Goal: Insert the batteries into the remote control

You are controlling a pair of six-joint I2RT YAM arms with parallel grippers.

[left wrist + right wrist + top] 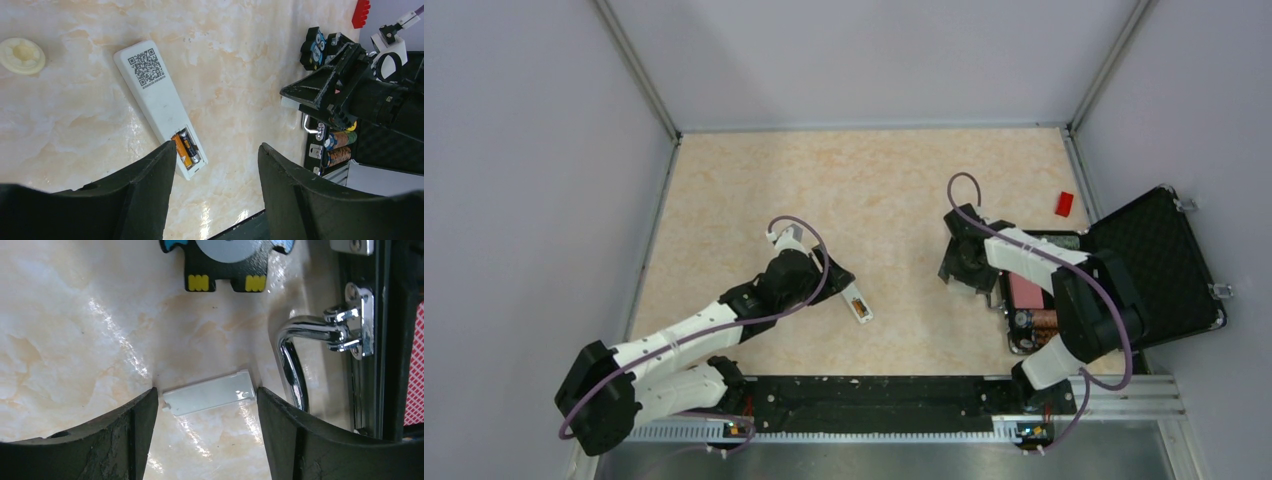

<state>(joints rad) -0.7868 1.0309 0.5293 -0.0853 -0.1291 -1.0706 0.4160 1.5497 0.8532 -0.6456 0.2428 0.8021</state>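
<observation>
Remote control (pixel 160 107): slim white plastic bar, back up on marbled table (pixel 75 125), just ahead of released left claw (pixel 216 147). Batteries (pixel 186 146): two black-orange cylinders in its recess. Right claw (pixel 206 390): released, straddling flat white lid (pixel 210 394).

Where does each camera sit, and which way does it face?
Top external: above, behind the bases, looking down at the table; left arm and right arm show.
Left wrist: looks down at the remote control; left pincer open at bottom.
Right wrist: looks down at a white cover inside the open right pincer.
Shared: top and left wrist both show the remote control.
</observation>
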